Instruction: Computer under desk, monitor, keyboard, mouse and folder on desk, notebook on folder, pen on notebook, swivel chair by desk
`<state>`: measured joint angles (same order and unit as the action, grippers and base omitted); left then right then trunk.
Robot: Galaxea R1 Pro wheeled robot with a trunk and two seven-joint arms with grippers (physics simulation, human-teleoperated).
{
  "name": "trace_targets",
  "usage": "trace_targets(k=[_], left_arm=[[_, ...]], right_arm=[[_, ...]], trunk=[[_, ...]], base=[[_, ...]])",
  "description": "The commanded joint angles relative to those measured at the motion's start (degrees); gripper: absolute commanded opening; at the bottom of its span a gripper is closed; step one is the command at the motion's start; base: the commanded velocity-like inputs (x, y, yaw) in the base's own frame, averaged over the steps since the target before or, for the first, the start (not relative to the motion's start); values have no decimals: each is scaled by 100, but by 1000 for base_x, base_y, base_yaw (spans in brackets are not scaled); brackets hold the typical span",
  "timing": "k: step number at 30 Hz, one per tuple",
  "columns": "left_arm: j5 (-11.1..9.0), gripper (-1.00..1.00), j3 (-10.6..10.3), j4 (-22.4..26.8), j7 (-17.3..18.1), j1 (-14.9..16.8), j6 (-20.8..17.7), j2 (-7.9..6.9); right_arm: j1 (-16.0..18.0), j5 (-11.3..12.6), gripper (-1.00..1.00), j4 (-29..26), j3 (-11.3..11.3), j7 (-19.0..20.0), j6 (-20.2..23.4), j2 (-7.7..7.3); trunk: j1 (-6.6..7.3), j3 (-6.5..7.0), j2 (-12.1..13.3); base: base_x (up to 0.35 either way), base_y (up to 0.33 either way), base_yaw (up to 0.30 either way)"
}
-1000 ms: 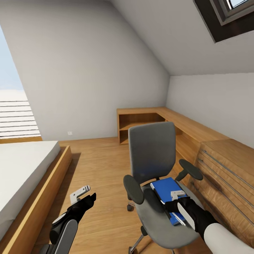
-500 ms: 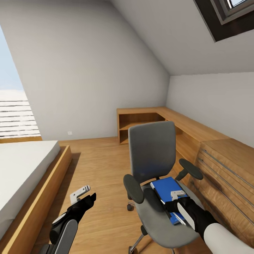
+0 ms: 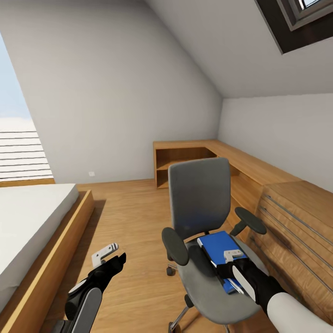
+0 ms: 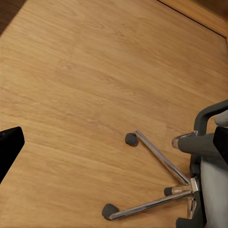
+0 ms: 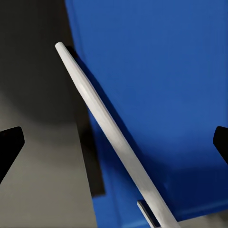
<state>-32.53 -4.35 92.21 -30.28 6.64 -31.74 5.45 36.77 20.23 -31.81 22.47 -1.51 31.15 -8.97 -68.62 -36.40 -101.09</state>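
Head view: we hover our right gripper (image 3: 233,266) with its jaws spread over the white pen (image 5: 111,135) on the blue notebook (image 3: 219,252) near the swivel chair (image 3: 208,259) seat's right edge, ready to pick it. Our left gripper (image 3: 108,256) is open, not clenched.

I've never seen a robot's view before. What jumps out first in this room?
The bright blue folder on the seat of the grey swivel chair stands out, with a white pen lying across it. The right end effector hovers just over the folder, beside the long wooden desk along the wall.
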Motion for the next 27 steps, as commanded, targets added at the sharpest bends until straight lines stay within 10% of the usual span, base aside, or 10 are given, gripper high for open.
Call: trace_targets(k=[1, 27], left_arm=[[-60, 100, -5, 8, -57, 4, -8, 0], [-66, 100, -5, 8, -65, 4, -9, 0]], right_arm=[[3, 25, 100, -10, 38, -16, 23, -8], [2, 25, 100, -10, 38, -16, 23, -8]], trunk=[[0, -6, -3], [-175, -150, -324]], base=[[0, 0, 0], [0, 0, 0]])
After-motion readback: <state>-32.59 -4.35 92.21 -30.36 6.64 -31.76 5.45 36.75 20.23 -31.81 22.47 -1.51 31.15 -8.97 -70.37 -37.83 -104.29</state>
